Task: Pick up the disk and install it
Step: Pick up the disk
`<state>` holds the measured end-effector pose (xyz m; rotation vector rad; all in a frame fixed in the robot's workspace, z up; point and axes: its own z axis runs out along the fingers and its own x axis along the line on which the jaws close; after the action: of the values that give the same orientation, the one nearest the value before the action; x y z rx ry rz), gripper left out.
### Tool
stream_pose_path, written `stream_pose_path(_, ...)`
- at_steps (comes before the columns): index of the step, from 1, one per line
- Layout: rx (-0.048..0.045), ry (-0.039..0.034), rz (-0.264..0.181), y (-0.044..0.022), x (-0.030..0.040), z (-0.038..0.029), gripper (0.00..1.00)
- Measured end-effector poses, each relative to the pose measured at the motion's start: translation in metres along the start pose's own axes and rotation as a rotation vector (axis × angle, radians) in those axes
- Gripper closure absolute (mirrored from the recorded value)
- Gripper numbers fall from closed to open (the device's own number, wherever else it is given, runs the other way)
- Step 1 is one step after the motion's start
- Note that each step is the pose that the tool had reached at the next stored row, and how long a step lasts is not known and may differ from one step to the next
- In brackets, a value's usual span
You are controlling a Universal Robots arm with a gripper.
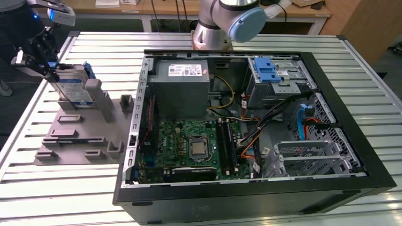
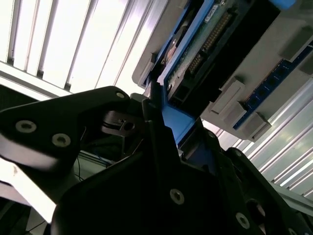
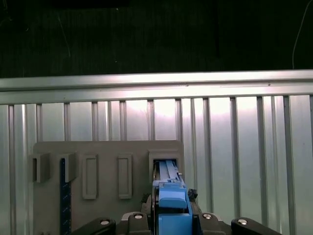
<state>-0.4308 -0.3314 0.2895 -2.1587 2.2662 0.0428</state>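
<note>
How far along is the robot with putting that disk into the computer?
Early on. Done: the gripper is at the disk, which stands on edge in the grey holder beside the computer. In hand: in the second wrist view its fingers look closed on the disk's blue frame. Left: the disk is not yet lifted out, nor in the drive bay.

An open computer case (image 1: 251,202) lies on the desk (image 1: 75,197), toward the exterior view's right. Inside it, the power supply (image 1: 182,89) sits far left, the drive bay (image 1: 279,75) far right, and the motherboard (image 1: 195,146) nearer the front. Left of the case lies a slotted holder (image 1: 75,136). The disk (image 1: 70,87) stands upright at its far end, the jaws of the gripper (image 1: 53,70) closed on its edge. The arm's base (image 1: 210,33) stands behind the case.
</note>
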Motion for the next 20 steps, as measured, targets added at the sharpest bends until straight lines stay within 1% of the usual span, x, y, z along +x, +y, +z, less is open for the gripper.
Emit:
stream_pose_path(2,-0.0002,0.0001,-0.006,0.0000,0.0000,0.0000,0.63)
stream_pose_path(6,-0.0009,0.0003,-0.032,0.0000,0.0001,0.0000,0.63)
stream_pose_path(15,-0.0012,0.0005,-0.044,0.0000,0.0002,0.0000,0.62)
stream_pose_path(16,-0.0013,0.0005,-0.045,0.0000,0.0002,0.0000,0.56)
stream_pose_path(20,-0.0014,0.0006,-0.050,0.0000,0.0002,0.0000,0.56)
